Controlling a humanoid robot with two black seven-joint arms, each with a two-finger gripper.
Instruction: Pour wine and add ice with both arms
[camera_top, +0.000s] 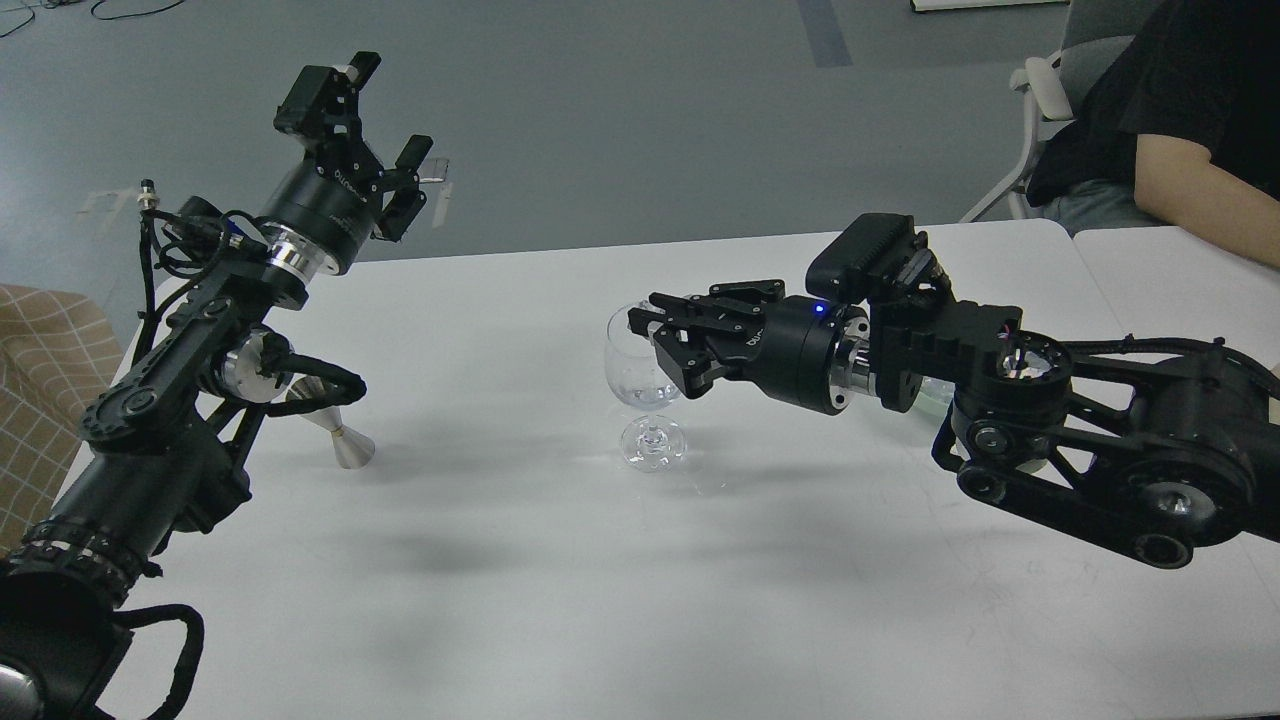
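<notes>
Mid-table sits the wine glass (645, 385), upright on the white table (500, 560), prob parked there so both arms can reach it from either side. Right gripper (660, 335) comes in high and sideways w/ its fingertips over the glass's mouth, at the rim; looks like it's bracing or grabbing the glass, but I can't tell if the fingers are actually closed on it or just touching. Left gripper (370, 130) is raised well away over the table's far left edge, fingers spread, holding nothing afaict. Metal jigger (335, 435) stands by the left arm, partly hidden behind it, so likely the pouring tool. Can't make out any wine or ice in the glass, too clear to say. Person (1180, 130) sits at the far right corner, not involved.
</notes>
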